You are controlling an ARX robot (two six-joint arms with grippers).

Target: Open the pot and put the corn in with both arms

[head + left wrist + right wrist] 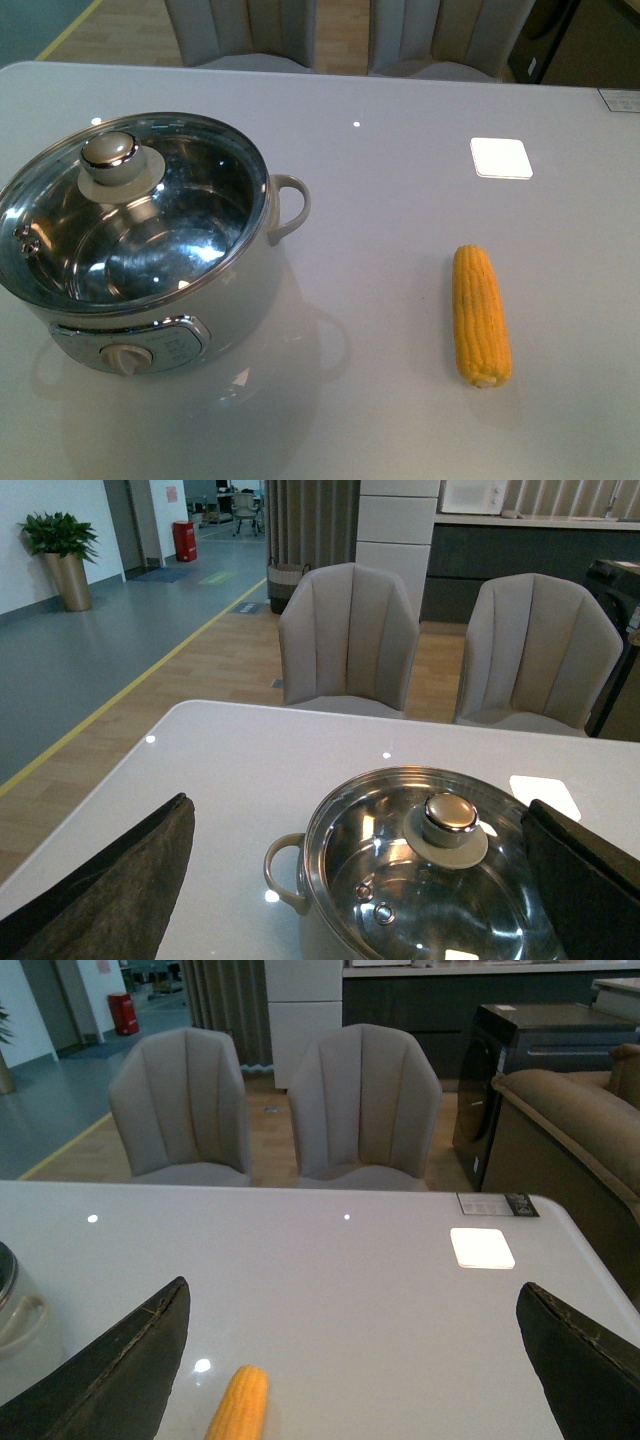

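The cream-white pot (255,290) stands at the table's left, its glass lid (190,215) closed, with a knob (112,152) on top. The yellow corn (480,315) lies on the table to the right, lengthwise toward me. Neither arm shows in the front view. In the left wrist view the pot (300,895) with its lid knob (450,815) sits below and between the wide-apart fingers (120,880) of my open left gripper (355,865). My open right gripper (350,1345) hovers over bare table, the corn's tip (240,1405) near one finger (130,1360). Both grippers hold nothing.
The white table (400,200) carries a bright light patch (500,157) beyond the corn. Two grey chairs (348,640) (535,650) stand behind the far edge. A small label (497,1204) lies at the far right corner.
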